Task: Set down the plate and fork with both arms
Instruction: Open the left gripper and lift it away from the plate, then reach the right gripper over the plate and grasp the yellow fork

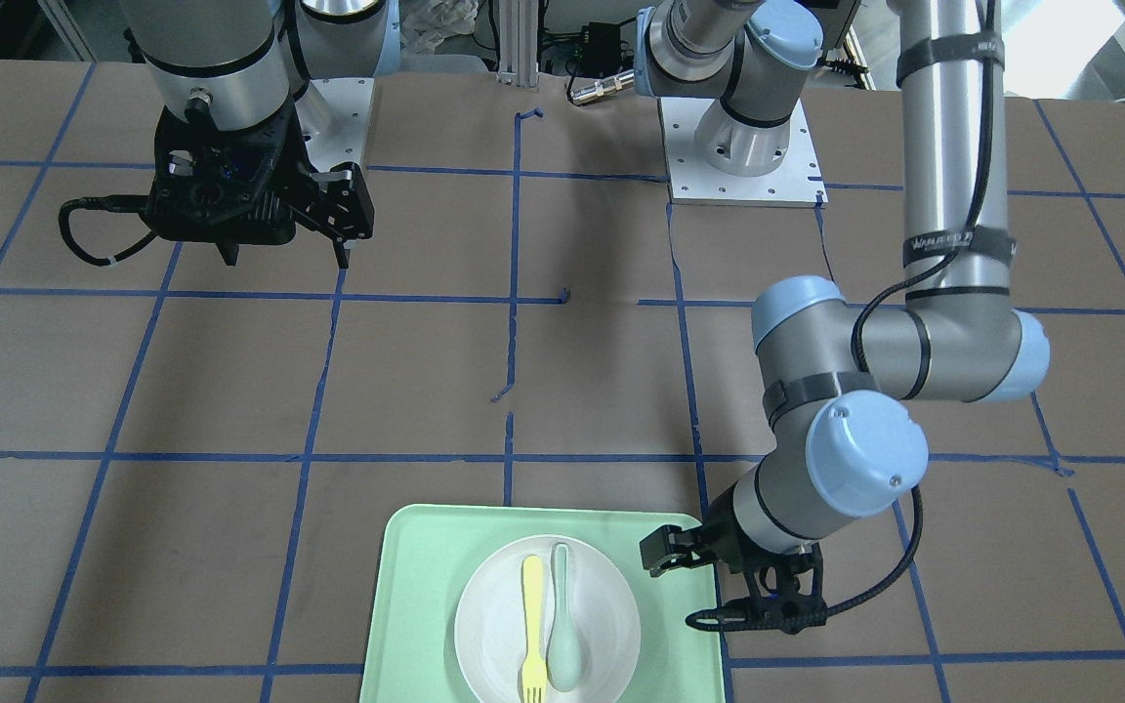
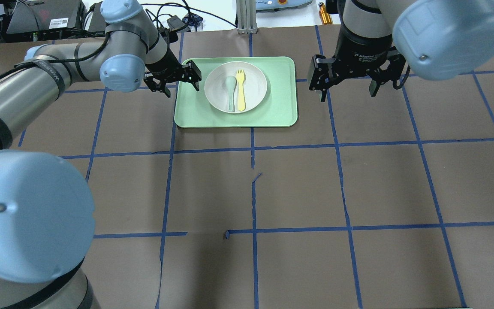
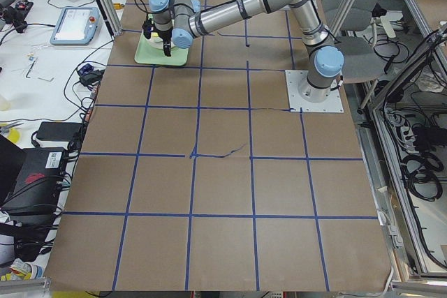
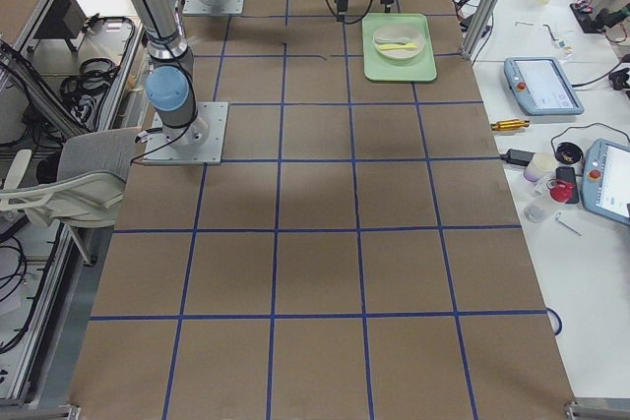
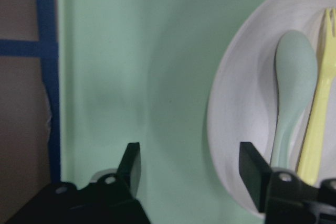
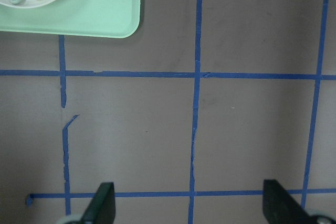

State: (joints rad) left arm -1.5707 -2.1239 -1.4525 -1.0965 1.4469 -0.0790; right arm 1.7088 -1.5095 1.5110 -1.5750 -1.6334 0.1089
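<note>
Brown blue-taped table, grey chair, cluttered white bench

Seen from overhead, the left silver-grey jointed arm with light-blue joint caps reaches out to 11 o'clock, its black two-finger left gripper aimed down, jaws apart. The matching right arm hangs at 1 o'clock, its black right gripper pointing down, jaws spread wide.

Six views, one shared tray

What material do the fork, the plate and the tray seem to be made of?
The fork: probably plastic, even pale yellow, matte. The plate: off-white, matte, perhaps plastic or melamine; cannot tell. The tray: mint-green, smooth, slight sheen, likely plastic.
</note>
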